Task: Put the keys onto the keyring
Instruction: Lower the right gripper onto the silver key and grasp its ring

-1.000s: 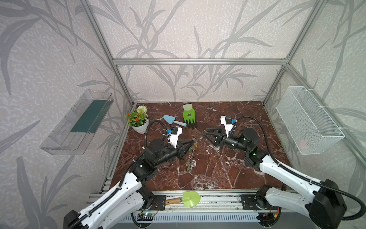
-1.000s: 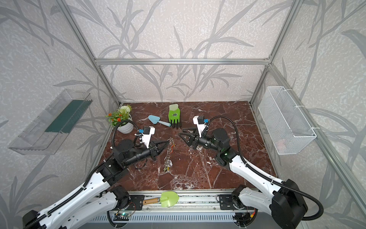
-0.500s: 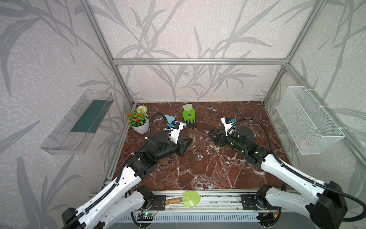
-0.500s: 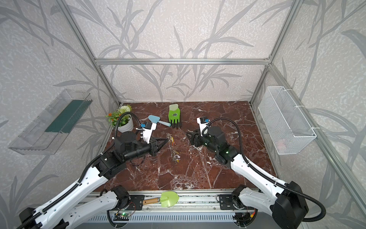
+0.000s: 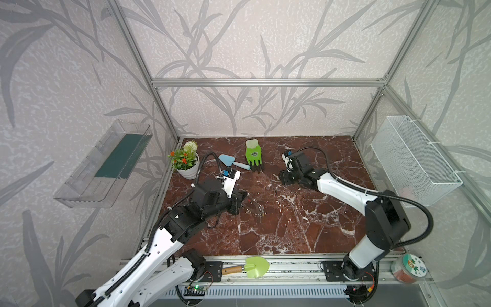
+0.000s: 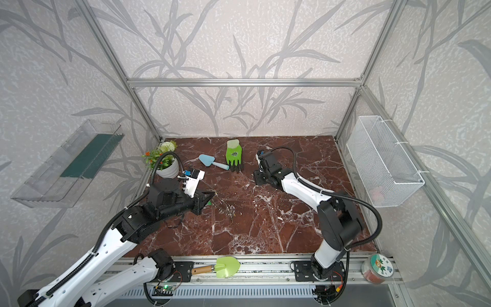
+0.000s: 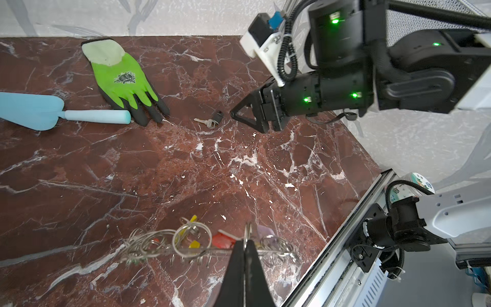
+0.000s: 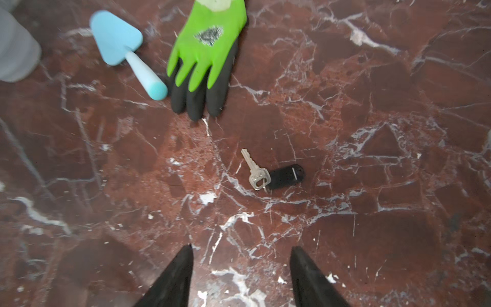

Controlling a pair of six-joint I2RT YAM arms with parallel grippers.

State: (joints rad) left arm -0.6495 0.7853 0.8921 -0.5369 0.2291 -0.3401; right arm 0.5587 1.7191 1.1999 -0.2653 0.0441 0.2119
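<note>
My left gripper point(image 7: 245, 240) is shut on the rim of the keyring point(image 7: 191, 249), which it holds edge-on just above the marble top. Small split rings and keys with yellow point(image 7: 194, 244) and red point(image 7: 221, 239) tags hang from it. In both top views the keyring point(image 5: 253, 208) sticks out ahead of the left gripper point(image 5: 245, 200). One loose key point(image 8: 255, 170) with a black tag point(image 8: 285, 175) lies flat on the marble. My right gripper point(image 8: 240, 248) is open and empty, pointing down a short way from that key point(image 7: 206, 122).
A green glove point(image 5: 253, 156) and a blue trowel point(image 5: 232, 162) lie behind the loose key. A flower pot point(image 5: 186, 164) stands at the back left. A green trowel point(image 5: 255, 267) lies on the front rail. A wire basket point(image 5: 414, 162) hangs on the right wall.
The right gripper has tipped down toward the marble over the loose key, its jaws still apart. The left gripper has drawn back slightly to the left, still holding the keyring.
</note>
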